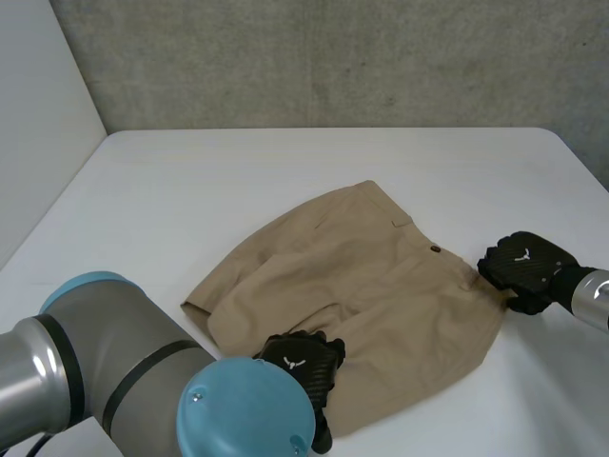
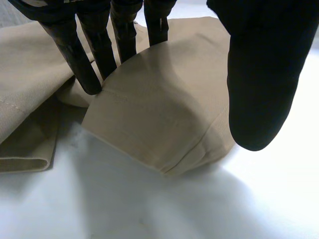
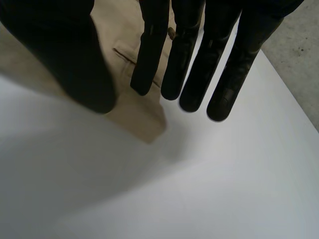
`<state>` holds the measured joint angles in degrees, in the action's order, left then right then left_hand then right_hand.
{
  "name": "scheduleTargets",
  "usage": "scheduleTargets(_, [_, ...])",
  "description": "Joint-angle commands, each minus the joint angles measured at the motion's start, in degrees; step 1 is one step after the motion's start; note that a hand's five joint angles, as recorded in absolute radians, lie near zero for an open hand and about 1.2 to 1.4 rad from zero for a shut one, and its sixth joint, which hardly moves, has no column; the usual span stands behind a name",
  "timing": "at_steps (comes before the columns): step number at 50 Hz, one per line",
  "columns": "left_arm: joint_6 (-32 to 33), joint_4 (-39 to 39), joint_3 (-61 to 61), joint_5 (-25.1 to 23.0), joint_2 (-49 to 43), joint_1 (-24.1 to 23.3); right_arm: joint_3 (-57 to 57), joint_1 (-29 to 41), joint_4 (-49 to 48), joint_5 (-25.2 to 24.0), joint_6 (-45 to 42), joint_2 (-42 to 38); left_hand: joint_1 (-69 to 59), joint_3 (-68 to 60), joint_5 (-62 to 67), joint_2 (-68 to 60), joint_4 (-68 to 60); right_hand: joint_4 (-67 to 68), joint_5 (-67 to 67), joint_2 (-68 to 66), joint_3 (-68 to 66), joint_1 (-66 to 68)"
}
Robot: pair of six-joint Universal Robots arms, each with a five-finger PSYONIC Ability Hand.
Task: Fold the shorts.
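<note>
In the head view, the tan shorts (image 1: 381, 286) are seen spread flat on the white bench (image 1: 190, 190). The left hand (image 1: 303, 360) is set on the near leg opening and the right hand (image 1: 523, 271) at the waistband's end, presumably so that one side can be carried over the other.

In the left wrist view, the leg hem (image 2: 159, 114) is raised off the bench. The fingers (image 2: 82, 64) are tucked behind it and the thumb (image 2: 259, 74) is closed in front, so the cloth appears to be pinched for lifting.

In the right wrist view, the fingers (image 3: 194, 55) are held straight and spread. The waistband corner (image 3: 144, 122) lies flat beneath thumb and first finger, not yet gripped, probably lined up for a grasp.
</note>
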<state>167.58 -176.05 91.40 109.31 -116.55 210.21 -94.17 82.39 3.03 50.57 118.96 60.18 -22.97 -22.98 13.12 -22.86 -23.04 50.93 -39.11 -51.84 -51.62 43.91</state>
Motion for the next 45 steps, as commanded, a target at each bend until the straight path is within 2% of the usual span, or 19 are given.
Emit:
scheduleTargets(1, [0.6, -1.0, -0.3, 0.0, -1.1, 0.0, 0.6, 0.2, 0.0, -1.9, 0.5, 0.3, -4.9, -4.9, 4.8, -5.0, -4.8, 29.1, -30.9, -28.2, -28.4, 36.1])
scheduleTargets(10, [1.0, -4.5, -0.6, 1.4, -3.4, 0.6, -0.2, 0.5, 0.9, -2.8, 1.4, 1.2, -17.7, -17.7, 17.5, -17.8, -17.6, 29.1, -30.9, -28.2, -28.4, 36.1])
scheduleTargets(13, [1.1, -5.4, -0.7, 2.3, -4.7, 1.7, -0.7, 0.6, 1.8, -2.7, 1.6, 1.8, -28.8, -28.8, 28.6, -28.9, -28.7, 29.1, -30.9, -28.2, -28.4, 36.1])
scheduleTargets(14, [1.1, -5.4, -0.7, 2.3, -5.1, 2.3, -0.8, 0.6, 2.2, -2.8, 2.2, 2.0, -37.6, -37.6, 37.5, -37.7, -37.6, 29.1, -30.9, -28.2, -28.4, 36.1])
scheduleTargets(16, [1.0, -5.4, -0.8, 2.3, -5.3, 2.7, -0.9, 0.6, 2.4, -2.8, 3.5, 2.3, -44.2, -44.2, 44.1, -44.3, -44.2, 29.1, -30.9, -28.2, -28.4, 36.1])
scheduleTargets(17, [1.1, -5.4, -0.9, 2.3, -5.4, 3.0, -0.9, 0.6, 2.5, -2.8, 5.0, 2.7, -51.4, -51.4, 51.3, -51.5, -51.4, 29.1, -30.9, -28.2, -28.4, 36.1])
scheduleTargets(19, [1.1, -5.5, -1.1, 2.3, -5.5, 3.3, -0.9, 0.6, 2.5, -2.8, 7.0, 3.3, -57.0, -57.0, 56.9, -57.1, -56.9, 29.1, -30.9, -28.2, -28.4, 36.1])
scheduleTargets(25, [1.5, -5.4, -3.8, 2.2, -4.1, 7.1, -0.9, 1.6, 2.6, -2.5, 14.5, 6.2, -57.0, -57.0, 56.9, -57.1, -57.0, 29.1, -30.9, -28.2, -28.4, 36.1])
scheduleTargets(28, [5.2, -5.3, -6.9, 1.5, -1.1, 12.9, -0.7, 3.4, 2.6, -1.7, 18.2, 7.4, -57.0, -57.0, 56.9, -57.1, -57.0, 29.1, -30.9, -28.2, -28.4, 36.1])
scheduleTargets(31, [9.2, -5.2, -9.0, 0.5, -0.3, 16.1, -0.5, 5.2, 2.6, -0.7, 21.2, 8.3, -57.0, -57.0, 56.9, -57.1, -57.0, 29.1, -30.9, -28.2, -28.4, 36.1])
scheduleTargets(35, [17.7, -5.1, -12.4, -4.0, 0.0, 20.2, 0.4, 9.1, 2.5, 1.9, 26.7, 9.2, -57.0, -57.0, 56.9, -57.1, -57.0, 29.1, -30.9, -28.2, -28.4, 36.1])
scheduleTargets(42, [21.9, -5.4, -14.9, -9.5, -1.1, 23.0, 1.0, 14.4, 2.9, 5.5, 31.8, 9.8, -57.0, -57.0, 56.9, -57.1, -57.0, 29.1, -30.9, -28.2, -28.4, 36.1])
scheduleTargets(44, [22.0, -5.3, -14.9, -9.8, -2.4, 23.6, 1.0, 15.3, 3.3, 6.6, 31.8, 9.4, -57.0, -57.0, 56.9, -57.1, -57.0, 15.9, -17.8, -15.0, -15.2, 22.9])
scheduleTargets(45, [22.1, -5.0, -14.7, -9.7, -3.5, 23.9, 1.0, 15.7, 3.6, 8.2, 31.7, 9.3, -57.0, -57.0, 56.9, -57.1, -57.0, -5.3, 3.5, 6.2, 6.0, 1.7])
